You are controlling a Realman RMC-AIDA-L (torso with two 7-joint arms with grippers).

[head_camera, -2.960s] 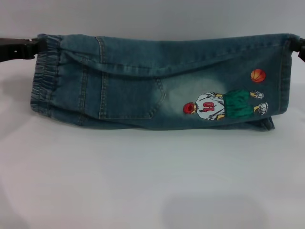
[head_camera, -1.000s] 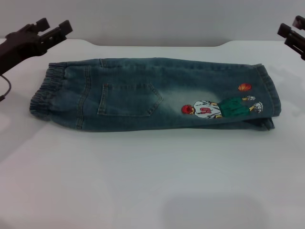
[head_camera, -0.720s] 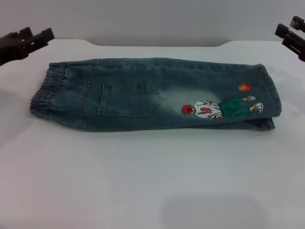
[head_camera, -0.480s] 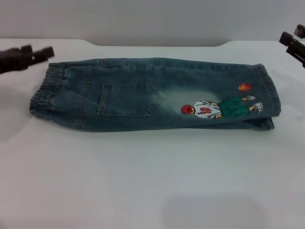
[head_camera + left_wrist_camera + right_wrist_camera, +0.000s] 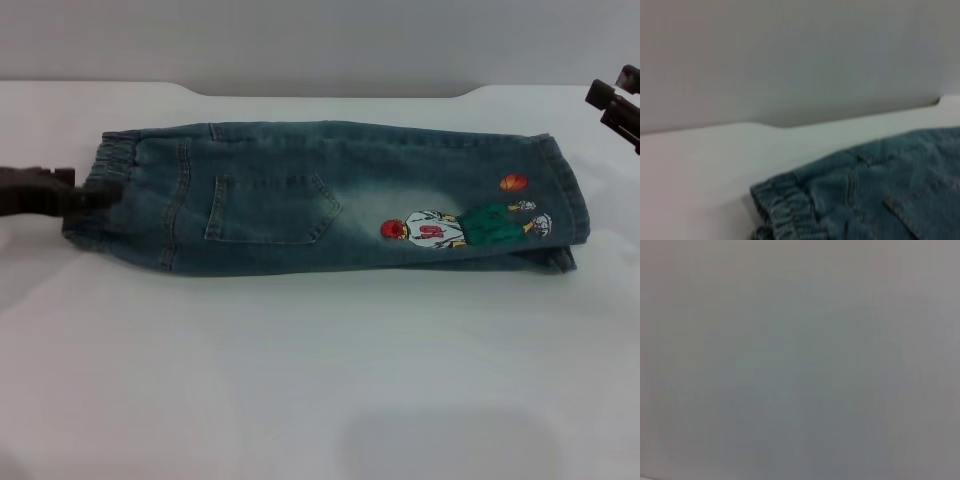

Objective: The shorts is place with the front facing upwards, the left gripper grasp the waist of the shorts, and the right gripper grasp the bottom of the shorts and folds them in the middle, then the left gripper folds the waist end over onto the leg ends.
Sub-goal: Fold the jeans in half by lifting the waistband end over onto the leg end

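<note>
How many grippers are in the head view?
2. The left gripper is at the waist of the shorts; the right gripper hangs above the table's far right edge.

The left hand [image 5: 88,192] sits low at the left side, reaching in sideways. The right hand [image 5: 618,108] hangs raised at the far right, its fingers parted.

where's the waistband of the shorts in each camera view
Head view: the waistband is at the left end of the shorts, with the left pincer right at it.
Left wrist view: the waistband sits at the lower middle, its ruched edge toward the bare table.
Right wrist view: not in it.
Shared landmark: the pocket stitching.
</note>
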